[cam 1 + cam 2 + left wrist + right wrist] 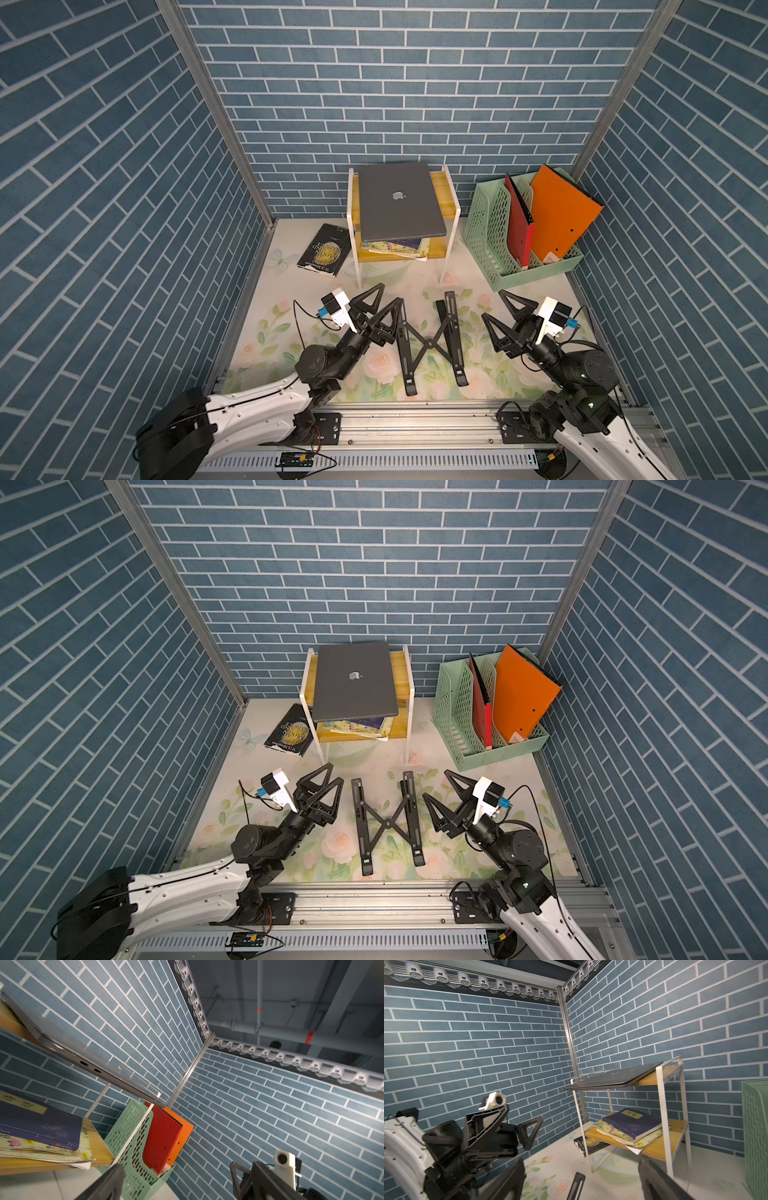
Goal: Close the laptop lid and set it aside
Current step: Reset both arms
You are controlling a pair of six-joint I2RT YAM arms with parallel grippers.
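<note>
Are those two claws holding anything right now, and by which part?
Nothing is held. The left gripper and right gripper are both open and empty; the closed laptop lies on the shelf, apart from both.

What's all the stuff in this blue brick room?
mat: 1, flowery, under everything
rack: 1, white frame, wooden shelves, by the back wall
laptop: 1, grey, shut, on the rack's top shelf
books: small stack, dark blue on top, rack's lower shelf
black book: 1, flat on the mat beside the rack
file holder: 1, mint green, back corner
red folder: 1, in the file holder
orange folder: 1, in the file holder
folding stand: 1, black, on the mat before the rack
left gripper: 1, black, open, empty
right gripper: 1, black, open, empty
</note>
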